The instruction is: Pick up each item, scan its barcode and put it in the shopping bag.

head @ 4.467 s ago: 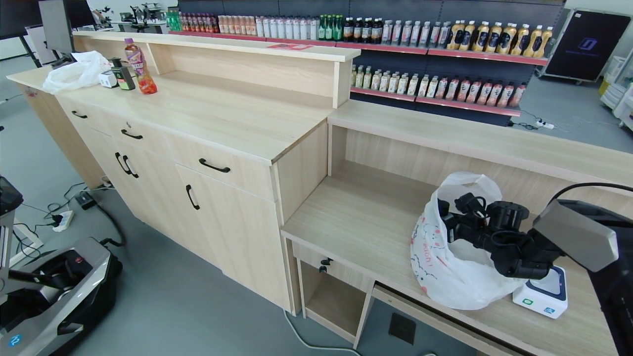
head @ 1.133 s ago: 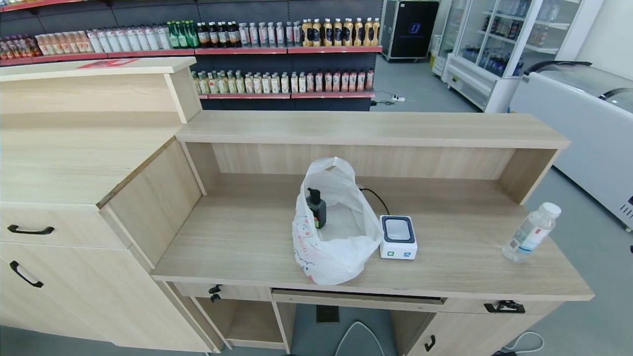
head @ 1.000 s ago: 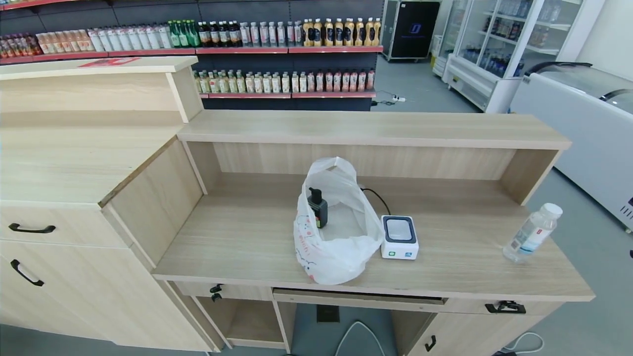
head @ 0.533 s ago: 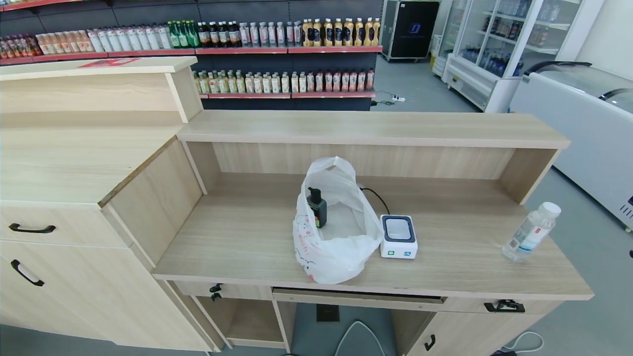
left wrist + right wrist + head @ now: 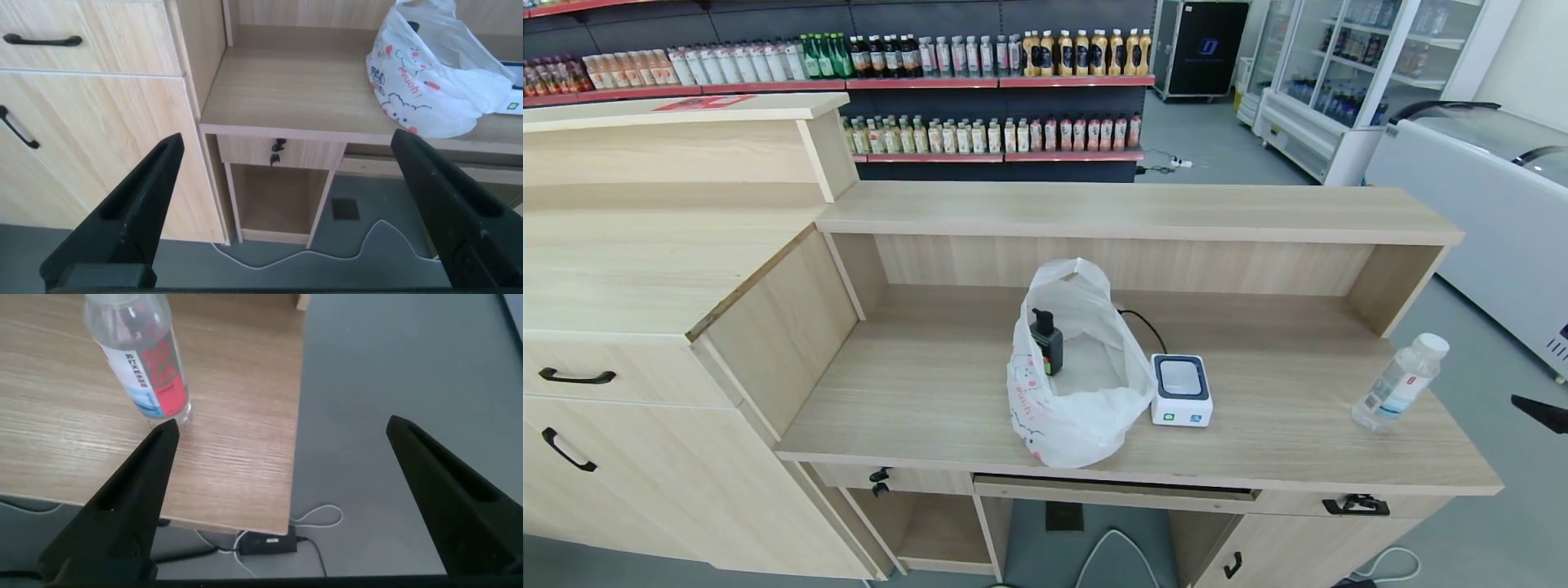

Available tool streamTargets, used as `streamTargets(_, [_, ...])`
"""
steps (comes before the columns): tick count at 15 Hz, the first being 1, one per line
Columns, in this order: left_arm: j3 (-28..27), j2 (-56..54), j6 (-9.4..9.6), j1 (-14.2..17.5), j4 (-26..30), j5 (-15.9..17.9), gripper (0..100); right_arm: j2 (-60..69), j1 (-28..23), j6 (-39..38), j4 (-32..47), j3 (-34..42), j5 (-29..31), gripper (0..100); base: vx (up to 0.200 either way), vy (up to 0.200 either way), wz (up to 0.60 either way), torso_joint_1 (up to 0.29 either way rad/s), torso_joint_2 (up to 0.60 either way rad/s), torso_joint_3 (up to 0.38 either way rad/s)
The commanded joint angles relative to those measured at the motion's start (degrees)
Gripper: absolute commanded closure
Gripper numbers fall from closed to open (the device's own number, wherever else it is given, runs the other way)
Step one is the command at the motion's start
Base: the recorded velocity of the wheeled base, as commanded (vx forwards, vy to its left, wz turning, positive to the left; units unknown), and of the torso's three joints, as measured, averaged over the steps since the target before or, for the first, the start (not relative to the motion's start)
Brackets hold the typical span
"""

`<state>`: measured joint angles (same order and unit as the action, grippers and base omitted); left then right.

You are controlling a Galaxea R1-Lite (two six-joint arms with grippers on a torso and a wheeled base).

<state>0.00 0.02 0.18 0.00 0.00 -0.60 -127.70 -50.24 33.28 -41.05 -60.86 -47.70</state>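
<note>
A white plastic shopping bag (image 5: 1078,408) stands open in the middle of the lower counter (image 5: 915,392), with a dark pump bottle (image 5: 1046,345) upright inside it. The white barcode scanner (image 5: 1180,390) sits just right of the bag. A clear water bottle (image 5: 1401,382) with a white cap stands near the counter's right end. A black fingertip (image 5: 1539,412) of my right gripper shows off that end, beside the bottle. In the right wrist view my right gripper (image 5: 282,506) is open, with the water bottle (image 5: 143,359) ahead of it. My left gripper (image 5: 286,220) is open, high before the counter's left front, the bag (image 5: 433,73) beyond it.
A taller cabinet (image 5: 645,269) with drawers adjoins the counter on the left. A raised shelf (image 5: 1135,212) runs along the counter's back. The scanner's cable (image 5: 1143,327) trails behind the bag. Drink shelves and fridges stand across the aisle.
The head view has swung right since the oldest frame, when my right arm was in the bag; the pump bottle now stands there alone. A right fingertip has just appeared at the right edge.
</note>
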Motion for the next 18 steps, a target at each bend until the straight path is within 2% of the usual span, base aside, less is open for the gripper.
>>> streamTargets(1, [0.0, -0.02, -0.01, 0.0, -0.09, -0.02, 0, -1.59, 3.66, 0.12, 0.18, 0.04, 1.03, 0, 0.0, 0.0, 0.0, 0.0, 0.0, 0.0])
streamTargets(3, [0.0, -0.02, -0.01, 0.0, 0.0, -0.02, 0, -2.65, 6.47, 0.12, -0.35, -0.76, 2.79, 0, 0.0, 0.0, 0.0, 0.0, 0.0, 0.0])
streamTargets(9, [0.0, -0.02, -0.01, 0.0, 0.0, -0.02, 0, -6.07, 10.25, 0.29, -0.35, -3.74, 4.72, 0, 0.0, 0.0, 0.0, 0.0, 0.0, 0.0])
streamTargets(16, [0.0, -0.02, -0.01, 0.0, 0.0, -0.02, 0, -9.68, 13.67, 0.47, -0.53, -6.03, 4.72, 0, 0.0, 0.0, 0.0, 0.0, 0.0, 0.0])
streamTargets(18, [0.0, -0.02, -0.01, 0.0, 0.0, -0.02, 0, -10.99, 14.99, 0.47, -2.72, -6.56, 4.81, 0, 0.0, 0.0, 0.0, 0.0, 0.0, 0.0])
